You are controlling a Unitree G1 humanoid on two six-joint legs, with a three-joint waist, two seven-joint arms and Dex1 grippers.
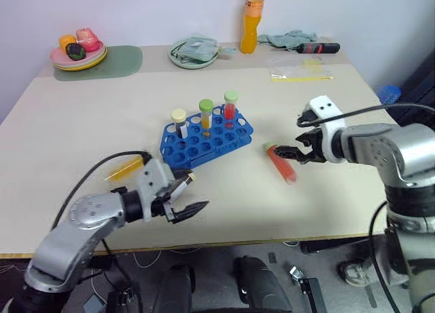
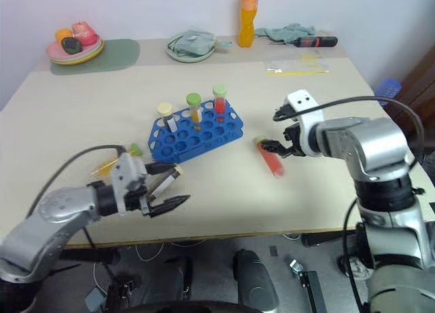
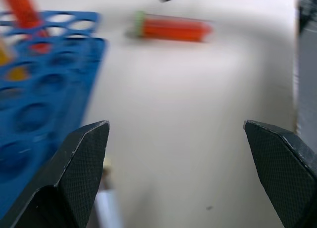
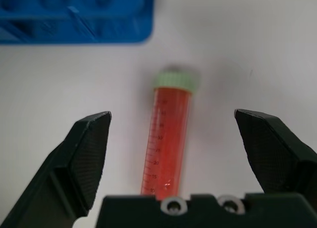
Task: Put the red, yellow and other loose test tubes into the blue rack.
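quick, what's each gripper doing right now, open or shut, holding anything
Left gripper: open, empty, near the front edge of the blue rack.
Right gripper: open, holding nothing, poised over the red tube lying on the table.

Six test tubes (image 1: 281, 163) — one rack (image 1: 207, 138)

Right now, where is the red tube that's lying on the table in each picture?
Left eye view: the red tube lies right of the blue rack, by the right claw.
Right eye view: same spot, right of the rack.
Left wrist view: it lies across the top, past the rack's corner.
Right wrist view: it sits in the middle, between the open claw's fingers.
Shared landmark: the blue rack.
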